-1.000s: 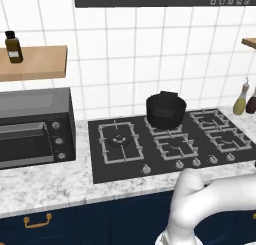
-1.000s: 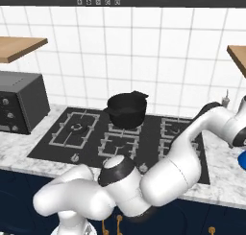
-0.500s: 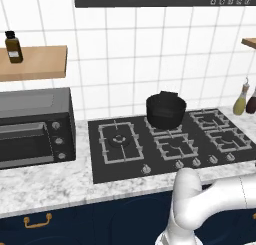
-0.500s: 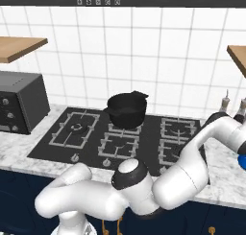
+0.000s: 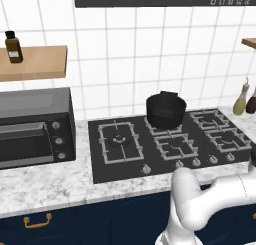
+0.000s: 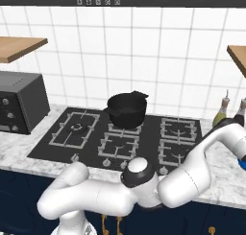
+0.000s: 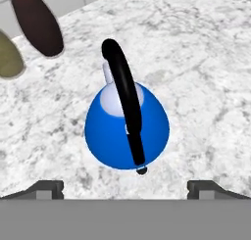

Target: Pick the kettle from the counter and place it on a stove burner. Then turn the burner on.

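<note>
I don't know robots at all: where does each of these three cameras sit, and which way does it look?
Left base view: rides behind the arm on its left, looking forward and down at the stove, black pot and toaster oven; the white arm rises at lower right.
Right base view: behind on the right, same stove and pot; the arm rises at lower left.
Hand view: on the hand, looking down at the kettle on the counter; finger tips at the bottom.
Both base views share stove and pot.

Blue kettle (image 7: 126, 126) upright on counter (image 7: 206, 87)
</note>
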Robot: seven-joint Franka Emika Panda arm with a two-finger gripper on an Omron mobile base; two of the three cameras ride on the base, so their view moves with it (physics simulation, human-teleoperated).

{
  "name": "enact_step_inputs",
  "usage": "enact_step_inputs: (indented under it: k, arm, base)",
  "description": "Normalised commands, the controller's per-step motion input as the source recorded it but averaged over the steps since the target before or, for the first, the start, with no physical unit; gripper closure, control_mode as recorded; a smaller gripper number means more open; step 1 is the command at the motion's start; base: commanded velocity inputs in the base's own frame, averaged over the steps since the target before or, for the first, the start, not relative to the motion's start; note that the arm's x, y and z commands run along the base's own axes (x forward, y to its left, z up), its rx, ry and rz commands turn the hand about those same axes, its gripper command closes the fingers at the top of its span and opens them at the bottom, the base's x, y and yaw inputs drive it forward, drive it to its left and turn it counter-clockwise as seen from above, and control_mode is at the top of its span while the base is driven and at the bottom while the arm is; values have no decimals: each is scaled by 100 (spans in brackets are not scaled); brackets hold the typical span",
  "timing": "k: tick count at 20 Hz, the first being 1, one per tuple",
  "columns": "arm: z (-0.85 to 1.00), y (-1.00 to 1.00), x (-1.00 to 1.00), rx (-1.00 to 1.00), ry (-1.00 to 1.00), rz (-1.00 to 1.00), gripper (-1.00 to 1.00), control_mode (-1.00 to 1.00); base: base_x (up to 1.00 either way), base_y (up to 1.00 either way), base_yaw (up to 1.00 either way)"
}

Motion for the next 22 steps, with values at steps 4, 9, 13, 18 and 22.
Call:
enact_step_inputs:
  k: [4,9,13,18,22]
  arm:
    - [0,-30,39,0,-9,0,-100,-100]
    - [-7,-19,45,-2,-12,0,-100,-100]
    - [-15,0,44,-6,-8,1,100,-100]
    - [2,19,2,0,0,0,100,-100]
    - [24,96,-4,6,-6,9,100,-100]
  base:
    - [0,0,0]
    - [0,0,0]
    - [0,0,0]
    - [0,0,0]
    - [0,0,0]
